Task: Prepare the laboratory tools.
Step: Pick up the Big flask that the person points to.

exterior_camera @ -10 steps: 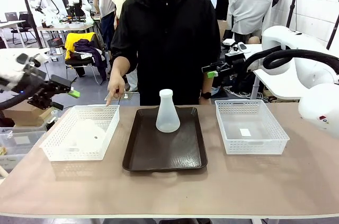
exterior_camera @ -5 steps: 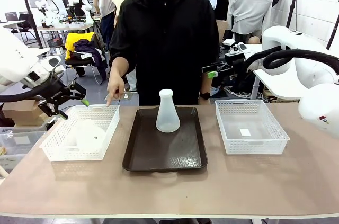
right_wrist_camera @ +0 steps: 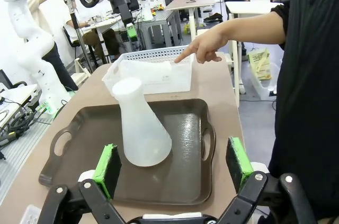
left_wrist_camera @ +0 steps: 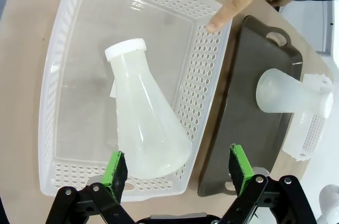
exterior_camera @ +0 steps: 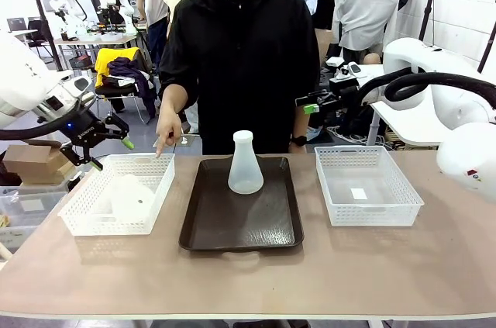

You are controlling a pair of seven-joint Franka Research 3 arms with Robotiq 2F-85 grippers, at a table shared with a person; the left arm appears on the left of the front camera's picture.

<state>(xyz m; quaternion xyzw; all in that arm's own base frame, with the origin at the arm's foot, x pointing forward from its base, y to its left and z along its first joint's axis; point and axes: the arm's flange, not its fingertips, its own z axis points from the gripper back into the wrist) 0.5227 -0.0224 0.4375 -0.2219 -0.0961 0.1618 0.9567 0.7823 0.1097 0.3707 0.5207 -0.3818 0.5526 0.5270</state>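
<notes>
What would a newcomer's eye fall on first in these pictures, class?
A flask stands upright on the dark tray in the middle of the table. A second flask lies on its side in the left basket, where the person's hand points at the rim. The open left gripper hovers over that basket.

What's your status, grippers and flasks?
Both open: left gripper above left basket, right gripper raised, facing tray. First flask upright on tray, second flask lying in basket. Person's hand pointing at basket's far rim.
</notes>
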